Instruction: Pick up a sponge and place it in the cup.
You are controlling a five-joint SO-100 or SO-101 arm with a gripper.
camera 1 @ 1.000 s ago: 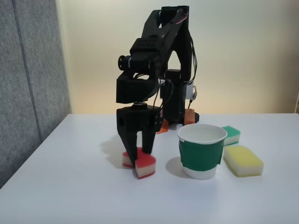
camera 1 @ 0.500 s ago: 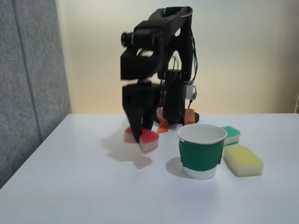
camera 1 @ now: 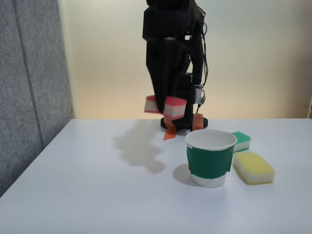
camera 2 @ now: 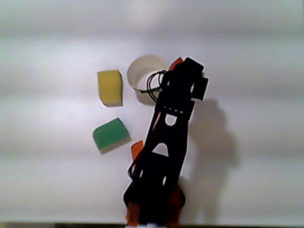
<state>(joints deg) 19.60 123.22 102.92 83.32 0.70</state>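
Gripper (camera 1: 165,108) jaws clamped on the sponge (camera 1: 174,105), held level and high above the table (camera 1: 87,195), up and left of the cup (camera 1: 210,158) in the fixed view; cup mouth lies right and below.

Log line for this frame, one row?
phase: carry | tool: shut on sponge | sponge: lifted off table | cup: upright, empty

Foam sponge (camera 1: 165,106), paper cup (camera 1: 210,158), matt white table (camera 1: 97,195)
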